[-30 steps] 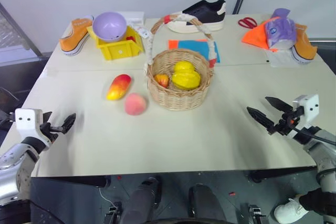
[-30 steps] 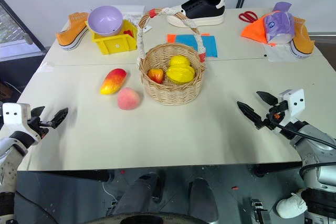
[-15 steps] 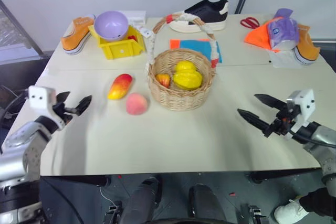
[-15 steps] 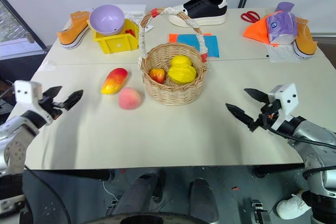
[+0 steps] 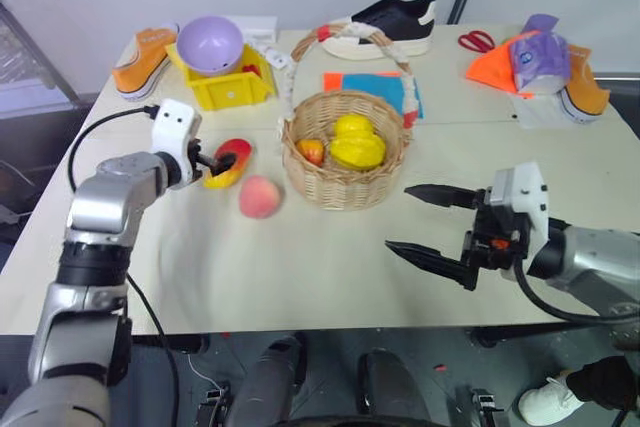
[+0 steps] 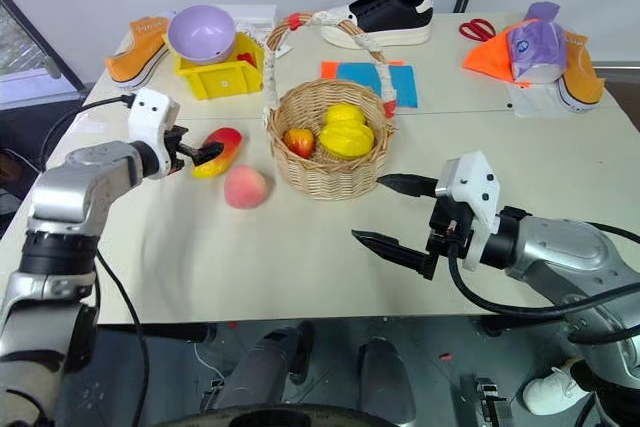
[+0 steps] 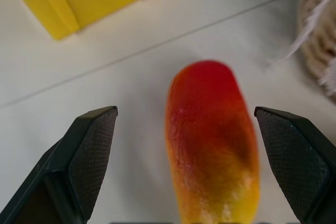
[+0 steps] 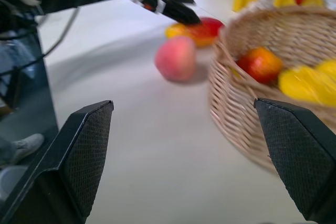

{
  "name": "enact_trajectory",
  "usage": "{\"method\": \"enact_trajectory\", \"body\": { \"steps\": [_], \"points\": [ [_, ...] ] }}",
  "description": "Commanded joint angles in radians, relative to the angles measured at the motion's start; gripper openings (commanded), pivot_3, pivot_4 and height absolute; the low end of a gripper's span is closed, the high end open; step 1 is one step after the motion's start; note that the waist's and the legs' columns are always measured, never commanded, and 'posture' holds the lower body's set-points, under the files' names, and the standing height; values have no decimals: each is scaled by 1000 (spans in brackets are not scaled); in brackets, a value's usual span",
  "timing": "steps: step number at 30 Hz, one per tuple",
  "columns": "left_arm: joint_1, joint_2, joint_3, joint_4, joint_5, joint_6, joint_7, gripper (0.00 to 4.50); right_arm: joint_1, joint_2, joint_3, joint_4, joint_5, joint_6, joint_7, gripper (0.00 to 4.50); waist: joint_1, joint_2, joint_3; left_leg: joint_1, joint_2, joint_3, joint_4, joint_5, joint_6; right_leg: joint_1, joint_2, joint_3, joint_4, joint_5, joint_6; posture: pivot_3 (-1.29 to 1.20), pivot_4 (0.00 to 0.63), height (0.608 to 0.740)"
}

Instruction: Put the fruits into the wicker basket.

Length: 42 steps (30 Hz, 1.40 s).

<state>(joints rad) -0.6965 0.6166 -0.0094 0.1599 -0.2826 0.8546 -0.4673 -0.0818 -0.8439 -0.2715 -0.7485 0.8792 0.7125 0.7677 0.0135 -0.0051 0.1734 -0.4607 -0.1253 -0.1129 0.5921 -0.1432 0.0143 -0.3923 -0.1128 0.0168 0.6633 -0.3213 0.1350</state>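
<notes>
1. Since the earlier frames, the left gripper [image 5: 222, 162] has travelled from the table's near-left edge up to the mango [image 5: 228, 164], and the right gripper [image 5: 430, 222] has swung inward from the right edge toward the table's middle.
2. Left gripper: fingers spread wide, one on each side of the mango's near end; in the left wrist view neither finger touches the fruit.
3. Right gripper: fingers wide apart and holding nothing, above bare table [image 5: 300, 267] in front of the wicker basket [image 5: 345, 182].
4. Mango: lies on the table left of the wicker basket, red end toward the yellow bin [image 5: 228, 90].
5. Peach [image 5: 259, 196]: rests on the table just right of and nearer than the mango, close to the basket wall, touching neither.
6. Wicker basket: stands mid-table with its cloth-wrapped handle arched overhead; it holds lumpy yellow fruits [image 5: 354, 143] and a small red-orange fruit [image 5: 310, 152].
7. Far edge: purple bowl [image 5: 210, 45] on the yellow bin, orange shoe [image 5: 143, 59], black shoe [image 5: 390, 24], scissors [image 5: 473, 43].
</notes>
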Motion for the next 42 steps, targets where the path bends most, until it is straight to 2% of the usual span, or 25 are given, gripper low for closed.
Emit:
{"method": "enact_trajectory", "body": {
  "steps": [1, 5, 6, 7, 8, 11, 13, 18, 20, 22, 24, 28, 33, 35, 36, 37, 38, 42],
  "points": [
    [-46, -7, -40, 55, 33, 33, -29, 4500, -20, -12, 3, -47, 23, -9, -8, 4472, -1, -2, 0, 0, 0, 0, 0, 1, 1, 0, 0, 0, 0, 0, 0, 0, 150, 740],
    [-54, -28, -34, 90, 41, 29, -35, 4500, -11, -8, 14, -58, 11, -20, -14, 4472, -2, -3, 1, 0, 0, 0, 0, 1, 2, 1, 0, 0, 0, 0, 0, 0, 150, 740],
    [-54, -35, -27, 97, 40, 25, -35, 4084, -7, -9, 18, -59, 2, -25, -12, 4500, -2, -3, 1, 0, 0, 0, 0, 1, 2, 1, 0, 0, 0, 0, 0, 0, 150, 740],
    [-54, -40, -21, 102, 40, 20, -32, 3963, -4, -11, 19, -60, -4, -29, -11, 4500, -2, -3, 1, 0, 0, 0, 0, 1, 2, 1, 0, 0, 0, 0, 1, 0, 150, 740],
    [-53, -43, -17, 108, 42, 14, -31, 3622, -2, -11, 18, -58, -7, -32, -10, 4500, -2, -3, 1, 0, 0, 0, 0, 1, 2, 1, 0, 0, 0, 0, 1, 0, 150, 740],
    [-48, -41, -11, 115, 52, -4, -25, 2348, 3, -14, 15, -54, -15, -37, -3, 4500, -2, -3, 1, 0, 0, 0, 1, 1, 2, 1, 0, 0, 0, 0, 1, 0, 150, 740],
    [-45, -38, 0, 113, 58, -20, -13, 2217, 8, -15, 14, -54, -17, -40, -1, 4500, -2, -3, 1, 0, 0, 0, 1, 1, 2, 1, 0, 0, 0, 0, 1, 0, 150, 740],
    [94, 85, 95, -73, 9, -202, -170, 2217, 31, -20, 8, -41, -47, -59, 8, 4500, -15, -4, 1, -1, 0, 0, 0, 1, 2, 1, 0, 1, 1, 1, 1, 0, 150, 740],
    [131, 102, 168, -183, -104, -199, -268, 2217, 28, -19, 4, -21, -60, -68, 11, 4500, -13, -4, 1, -1, 0, 0, -1, 1, 2, 1, 0, 1, 1, 1, 1, 0, 150, 740],
    [151, 108, 174, -338, -216, -151, -357, 2217, 25, -22, -4, 21, -87, -84, 22, 4500, -4, -4, 2, -1, 0, 0, -1, 1, 2, 0, 0, 0, 0, 0, 0, 0, 150, 740],
    [131, 88, 126, -431, -263, -97, -369, 2217, 21, -30, -6, 63, -120, -104, 38, 4500, 5, -4, 1, 0, 0, 0, 1, 0, 0, 1, -1, 0, -2, -1, -2, 0, 150, 740],
    [11, -18, -38, -450, -191, -68, -288, 2217, -12, -26, 4, 105, -141, -124, 48, 4500, 17, -4, 1, 0, -2, 1, 4, 0, 1, 4, -3, -1, -5, 0, -2, 0, 150, 740],
    [-142, -158, -161, -286, -80, -65, -187, 2217, -35, -11, 23, 95, -145, -120, 28, 4500, 19, -5, 2, 0, -1, 1, 4, 1, 3, 7, -1, 0, -3, 4, 5, 0, 150, 740],
    [-165, -189, -161, -238, -68, -65, -168, 3235, -32, -7, 22, 80, -142, -114, 14, 4500, 15, -5, 2, -1, -1, 1, 3, 1, 3, 5, -1, 0, -2, 4, 6, 0, 150, 740],
    [-164, -191, -158, -240, -71, -72, -177, 3554, -28, -5, 20, 73, -140, -111, 8, 4500, 10, -5, 2, -1, -1, 1, 2, 1, 3, 4, -1, 0, -1, 4, 6, 0, 150, 740],
    [-157, -186, -149, -254, -79, -83, -193, 4140, -22, -4, 16, 65, -138, -108, 1, 4500, 3, -5, 2, -1, 0, 1, 2, 2, 3, 3, 0, 0, -1, 4, 6, 0, 150, 740],
    [-141, -169, -121, -281, -104, -96, -223, 4450, -11, -4, 8, 55, -134, -104, -7, 4500, -1, -5, 2, -1, 0, 1, 1, 2, 3, 3, 0, 0, 0, 4, 6, 0, 150, 740],
    [-30, -56, 12, -359, -210, -129, -362, 4450, 11, -6, -9, 33, -124, -94, -25, 4500, -21, -5, 2, -1, 0, 1, 1, 2, 3, 2, 0, 0, 0, 4, 6, 0, 150, 740]
  ]
}}
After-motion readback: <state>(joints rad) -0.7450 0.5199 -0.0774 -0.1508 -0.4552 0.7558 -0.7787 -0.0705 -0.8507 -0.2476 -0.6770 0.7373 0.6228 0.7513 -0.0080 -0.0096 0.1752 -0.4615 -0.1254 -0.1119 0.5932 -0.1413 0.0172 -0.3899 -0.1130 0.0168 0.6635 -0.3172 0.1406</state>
